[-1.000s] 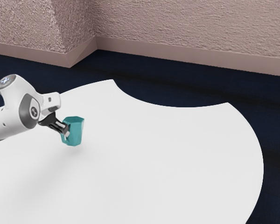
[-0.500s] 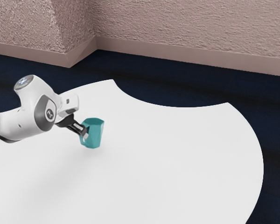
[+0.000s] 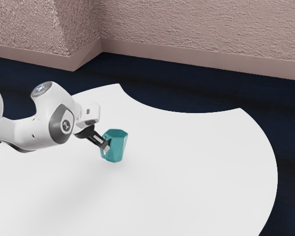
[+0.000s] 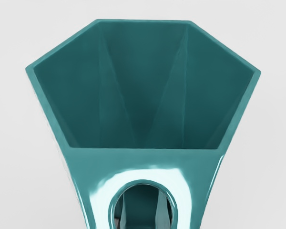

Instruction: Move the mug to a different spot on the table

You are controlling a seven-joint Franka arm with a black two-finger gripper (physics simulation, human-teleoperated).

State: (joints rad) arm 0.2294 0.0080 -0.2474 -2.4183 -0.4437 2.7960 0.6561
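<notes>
The end effector (image 3: 106,146) was clamped on the teal mug (image 3: 117,145), its black fingers pinching the handle side from two sides. In the wrist view the hexagonal mouth of the mug (image 4: 143,90) faced the camera, with the handle loop (image 4: 143,202) nearest the hand. The mug sat low over the white desk (image 3: 196,167), in the part toward the exterior view's left and well in from the edges. Whether its base touched the surface could not be told.

The step in hand looked like the carry. A grasp at the handle is off-centre, so the mug would likely want to pivot between the fingers. A firm squeeze, a slow level travel and no sudden wrist turns would suit. The set-down spot should be well inside the desk's rim, with the base flat on the surface before the fingers part.

The arm (image 3: 44,129) entered from the exterior view's left, lying low and nearly level. Its hand angled downward toward that view's right, at the mug's left side.
</notes>
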